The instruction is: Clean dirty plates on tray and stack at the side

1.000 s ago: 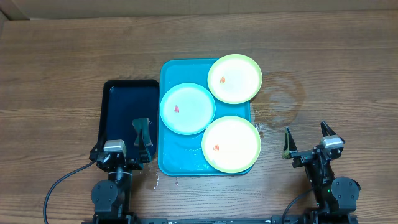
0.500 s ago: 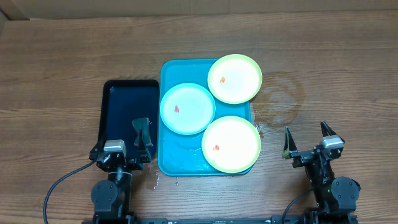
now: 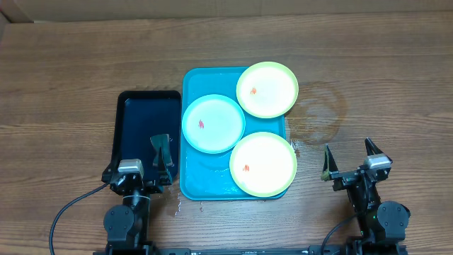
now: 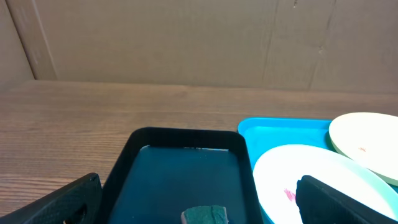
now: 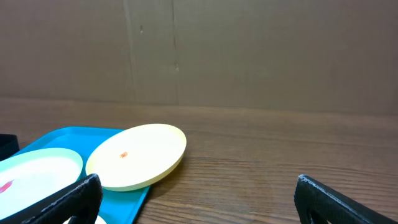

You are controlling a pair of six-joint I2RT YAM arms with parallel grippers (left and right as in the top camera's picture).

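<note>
The turquoise tray (image 3: pixel 202 173) lies mid-table with three plates on it, each with a small red-orange smear. A light blue plate (image 3: pixel 213 124) sits at its left. One yellow-green plate (image 3: pixel 267 90) overhangs the far right corner, another (image 3: pixel 262 163) the near right. My left gripper (image 3: pixel 138 159) is open over the near end of the black tray (image 3: pixel 138 117), left of the plates. My right gripper (image 3: pixel 349 159) is open above bare wood, right of the tray. The left wrist view shows the blue plate (image 4: pixel 311 171) behind the right finger. The far plate (image 5: pixel 137 155) shows in the right wrist view.
A green sponge (image 4: pixel 205 216) lies in the black tray (image 4: pixel 186 162) just below my left gripper (image 4: pixel 199 205). Damp marks (image 3: pixel 318 113) stain the wood right of the turquoise tray. A cardboard wall (image 5: pixel 249 50) stands behind the table. My right gripper (image 5: pixel 199 202) holds nothing.
</note>
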